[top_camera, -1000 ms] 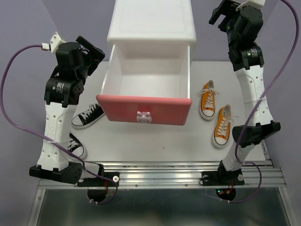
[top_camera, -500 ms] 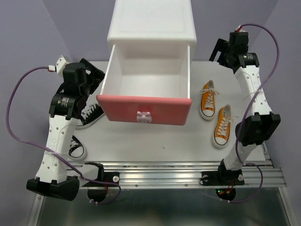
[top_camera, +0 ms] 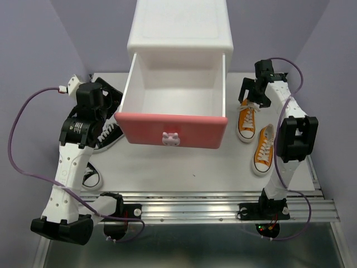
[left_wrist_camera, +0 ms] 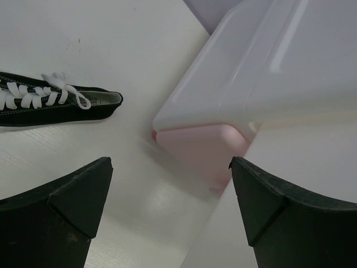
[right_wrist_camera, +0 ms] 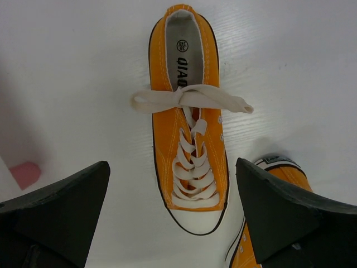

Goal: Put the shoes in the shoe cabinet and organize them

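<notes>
**One:** Where are the shoes?

**Two:** All four lie on the white desk (top_camera: 167,164), outside the white plastic two-drawer cabinet (top_camera: 179,28). The two orange canvas lace-up sneakers (top_camera: 247,118) sit to its right. The two black canvas sneakers (top_camera: 113,133) sit to its left, partly behind the left arm.

**One:** And the drawers?

**Two:** The darker pink upper drawer (top_camera: 172,129) stands pulled out.

**One:** The claws?

**Two:** Both gape wide, holding nothing. The right claw (right_wrist_camera: 172,167) hangs over the farther orange sneaker; the left claw (left_wrist_camera: 170,162) hangs by the cabinet's left corner.
</notes>
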